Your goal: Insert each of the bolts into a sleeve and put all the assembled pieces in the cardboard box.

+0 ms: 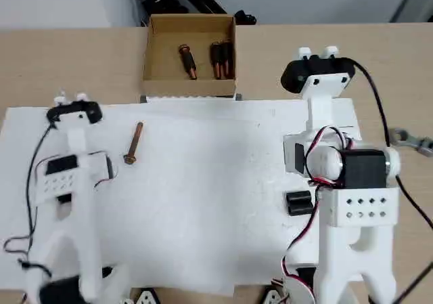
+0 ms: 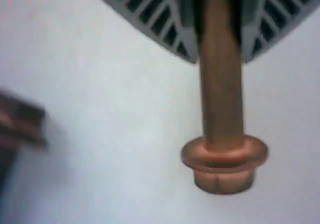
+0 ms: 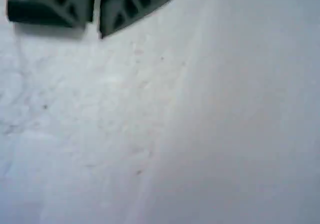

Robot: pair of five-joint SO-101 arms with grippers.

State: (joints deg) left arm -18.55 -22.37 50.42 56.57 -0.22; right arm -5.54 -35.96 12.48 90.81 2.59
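Observation:
In the left wrist view my left gripper [image 2: 220, 54] is shut on a copper bolt [image 2: 222, 119], whose flanged head hangs below the grey fingers [image 2: 150, 14] over the white sheet. A blurred dark shape [image 2: 20, 126] lies off to one side. In the high view a second copper bolt [image 1: 133, 143] lies on the sheet just right of the left arm [image 1: 67, 175]. A black sleeve [image 1: 298, 202] rests beside the right arm [image 1: 352, 182]. My right gripper [image 3: 97, 27] is shut, holds nothing, and hovers close over bare sheet. The cardboard box [image 1: 189, 86] holds three assembled pieces [image 1: 221, 59].
The white sheet [image 1: 203, 202] covers most of the wooden table, with its near edge by the arm bases. A metal tool [image 1: 409, 140] lies on the wood at the far right. Cables trail from both arms.

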